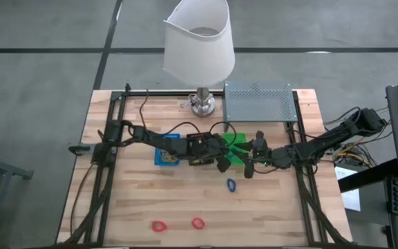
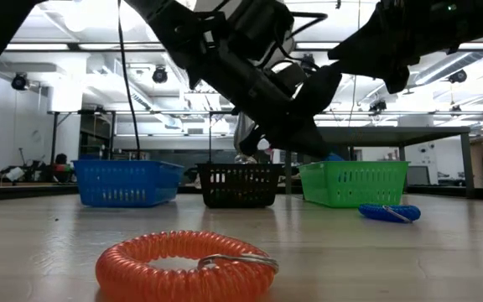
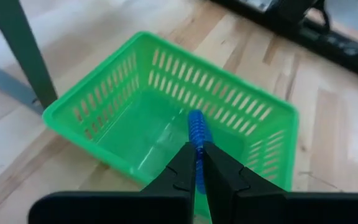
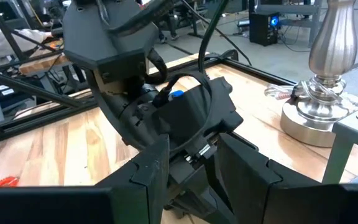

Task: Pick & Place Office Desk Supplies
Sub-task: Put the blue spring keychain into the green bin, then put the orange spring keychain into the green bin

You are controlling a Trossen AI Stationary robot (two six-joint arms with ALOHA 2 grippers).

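My left gripper (image 3: pixel 196 163) hangs over the green tray (image 3: pixel 135 118), shut on a blue coiled ring (image 3: pixel 196 126). In the high view it is at the table's middle (image 1: pixel 222 163), beside the green tray (image 1: pixel 240 144). My right gripper (image 4: pixel 188 163) stands open just right of it (image 1: pixel 249 169), with nothing between its fingers, facing the left arm. A second blue ring (image 1: pixel 231 185) lies flat on the table nearer the front. Two red coiled rings (image 1: pixel 159 226) (image 1: pixel 197 223) lie near the front edge; one fills the low view's foreground (image 2: pixel 183 264). My left gripper pinches the blue coiled ring between its two fingers at the ring's near end (image 3: pixel 197 144). The rest of the coil sticks out past the fingertips. The fingers slant down from the table's left. The ring is lifted clear, above the inside of the green tray.
A blue tray (image 1: pixel 165 157) and a black tray (image 2: pixel 240 184) stand left of the green one, partly under the left arm. A lamp's metal base (image 1: pixel 202 104) and white shade (image 1: pixel 199 41) stand at the far edge beside a grey perforated shelf (image 1: pixel 258 102).
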